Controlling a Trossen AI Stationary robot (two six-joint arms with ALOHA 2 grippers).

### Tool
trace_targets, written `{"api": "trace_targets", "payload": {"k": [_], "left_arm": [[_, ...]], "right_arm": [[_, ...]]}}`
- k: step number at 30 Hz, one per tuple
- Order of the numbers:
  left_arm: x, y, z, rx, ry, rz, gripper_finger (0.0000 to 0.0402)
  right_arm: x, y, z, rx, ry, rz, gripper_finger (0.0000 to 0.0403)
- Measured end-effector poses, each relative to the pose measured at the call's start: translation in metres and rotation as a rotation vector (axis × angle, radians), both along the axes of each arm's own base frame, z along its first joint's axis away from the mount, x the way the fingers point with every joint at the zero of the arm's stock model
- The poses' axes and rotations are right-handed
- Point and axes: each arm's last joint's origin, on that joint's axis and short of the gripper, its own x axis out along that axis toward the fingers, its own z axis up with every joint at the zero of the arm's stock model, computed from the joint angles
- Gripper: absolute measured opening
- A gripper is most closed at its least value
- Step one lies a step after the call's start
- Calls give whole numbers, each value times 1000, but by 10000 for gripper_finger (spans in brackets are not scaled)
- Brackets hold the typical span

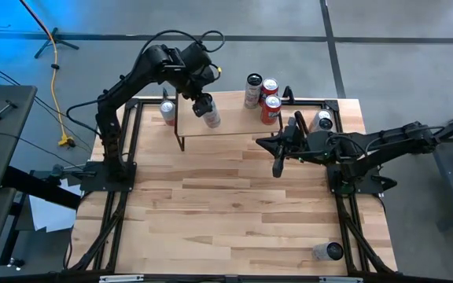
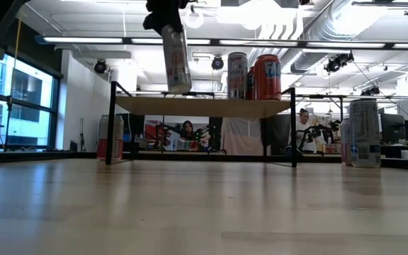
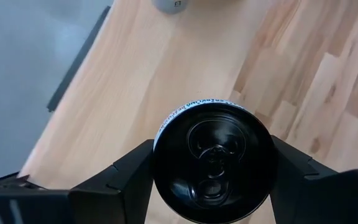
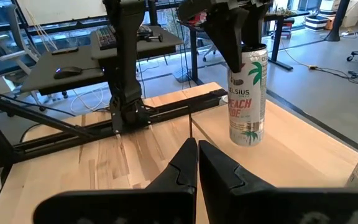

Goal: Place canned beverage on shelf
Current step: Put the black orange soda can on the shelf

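high: left claw [image 1: 205, 108] grips silver can [image 1: 211, 118] over shelf [image 1: 226, 126] left part; three cans [image 1: 270, 110] already at its right end.
low: can hangs just above plank, not landed.
left wrist: fingers [image 3: 126, 171] clamp can top.
right wrist: right claw [image 4: 197, 152] closed, empty, idle.
left: lower, release.

Robotics lab, exposed ducts [image 2: 346, 28], desks [image 4: 98, 56], robot arms beyond

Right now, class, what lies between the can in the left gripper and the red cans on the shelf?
Bare shelf plank and a silver can, in the high view, separate the held can from the red cans.
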Motion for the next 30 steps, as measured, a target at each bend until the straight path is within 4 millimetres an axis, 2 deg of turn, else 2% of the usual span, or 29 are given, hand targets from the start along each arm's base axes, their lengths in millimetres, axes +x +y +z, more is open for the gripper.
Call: {"api": "trace_targets", "payload": {"k": [9,30], "left_arm": [[5,9,-21,-75,49,49,206],[9,8,-22,-46,32,25,207]], "right_arm": [[0,0,0,0,0,0,0],[0,0,0,-4,1,1,0]]}}
